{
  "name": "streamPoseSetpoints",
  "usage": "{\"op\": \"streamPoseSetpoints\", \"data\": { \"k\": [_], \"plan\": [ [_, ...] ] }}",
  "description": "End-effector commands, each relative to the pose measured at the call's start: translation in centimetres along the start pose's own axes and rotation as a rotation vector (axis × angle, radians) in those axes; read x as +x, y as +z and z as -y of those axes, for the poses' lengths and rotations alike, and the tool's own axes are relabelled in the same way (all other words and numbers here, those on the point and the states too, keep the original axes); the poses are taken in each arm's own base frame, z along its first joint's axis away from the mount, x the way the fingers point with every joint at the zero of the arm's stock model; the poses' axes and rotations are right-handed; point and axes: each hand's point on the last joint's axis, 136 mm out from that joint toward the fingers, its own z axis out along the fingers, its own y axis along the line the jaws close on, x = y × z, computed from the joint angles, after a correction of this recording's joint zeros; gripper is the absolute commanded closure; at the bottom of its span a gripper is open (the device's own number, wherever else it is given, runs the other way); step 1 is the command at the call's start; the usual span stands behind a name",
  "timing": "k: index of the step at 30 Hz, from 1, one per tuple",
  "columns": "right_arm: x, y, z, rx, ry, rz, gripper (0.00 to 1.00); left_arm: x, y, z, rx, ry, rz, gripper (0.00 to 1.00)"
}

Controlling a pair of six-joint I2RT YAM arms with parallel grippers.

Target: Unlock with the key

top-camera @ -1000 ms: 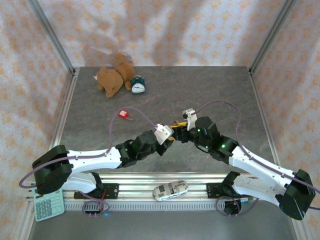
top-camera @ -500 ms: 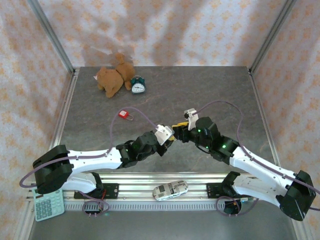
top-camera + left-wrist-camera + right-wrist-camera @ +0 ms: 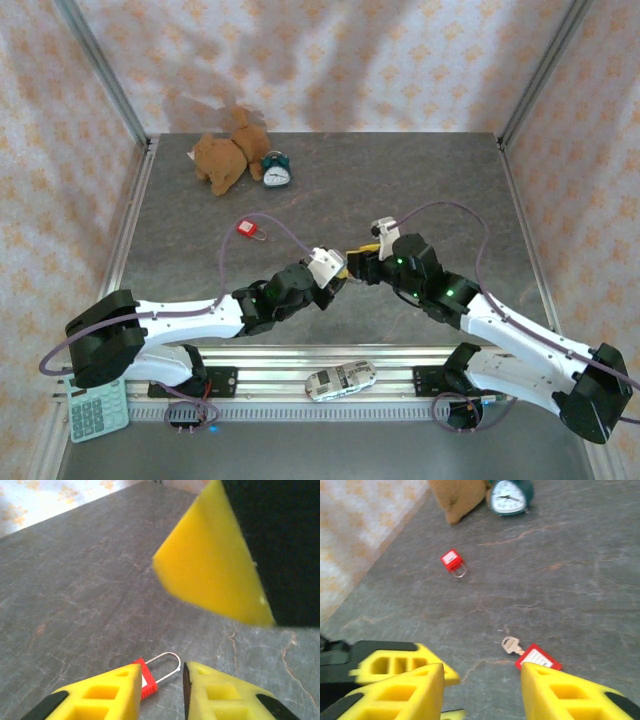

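Your right gripper and left gripper both stand parted, empty. The key (thin, probably slippery) lies flat on the table; pinch the red padlock it sits in. Another padlock sits well apart.

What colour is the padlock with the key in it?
The padlock is red with a white label; right wrist view.

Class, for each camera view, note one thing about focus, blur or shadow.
Top external view: even light, soft shadows on the patterned backdrop. Left wrist view: a yellow finger looms close, soft-edged; the red padlock beyond stays readable. Right wrist view: its own fingers at the bottom look smeared; the key is fairly sharp.
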Motion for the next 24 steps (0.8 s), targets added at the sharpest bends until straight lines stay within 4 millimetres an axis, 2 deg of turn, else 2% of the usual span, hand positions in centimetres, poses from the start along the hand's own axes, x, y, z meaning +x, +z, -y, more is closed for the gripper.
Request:
{"op": "streamPoseSetpoints", "data": {
  "k": [1,4,7,10,12,15,18,20,24],
  "plan": [
    [0.5,1.3,4.1,0.218,0.024,-0.070,0.47,-1.2,-1.0,-2.5,-0.121,-0.077,0.076,0.57],
    [3.4,4.1,7.6,0.420,-0.011,-0.247,0.50,-0.5,-1.5,-4.6,-0.229,-0.125,0.077,0.55],
    [5.0,6.6,9.3,0.517,-0.055,-0.336,0.59,0.3,-2.1,-6.5,-0.335,-0.170,0.065,0.52],
    [5.6,8.2,10.4,0.571,-0.082,-0.361,0.67,1.0,-3.0,-8.1,-0.419,-0.235,0.069,0.52],
    [6.4,9.0,10.5,0.570,-0.088,-0.395,0.70,1.4,-3.7,-9.0,-0.466,-0.264,0.063,0.48],
    [8.9,9.8,11.0,0.565,-0.093,-0.480,0.71,1.9,-4.6,-10.2,-0.535,-0.289,0.061,0.47],
    [10.7,9.7,10.9,0.539,-0.080,-0.522,0.75,2.2,-5.0,-10.9,-0.552,-0.334,0.037,0.47],
    [11.7,9.3,10.4,0.517,-0.075,-0.545,0.76,2.2,-5.2,-11.3,-0.563,-0.350,0.026,0.48],
    [13.3,8.8,8.4,0.436,-0.091,-0.598,0.79,2.2,-5.2,-11.3,-0.556,-0.361,0.005,0.49]
  ]
}}
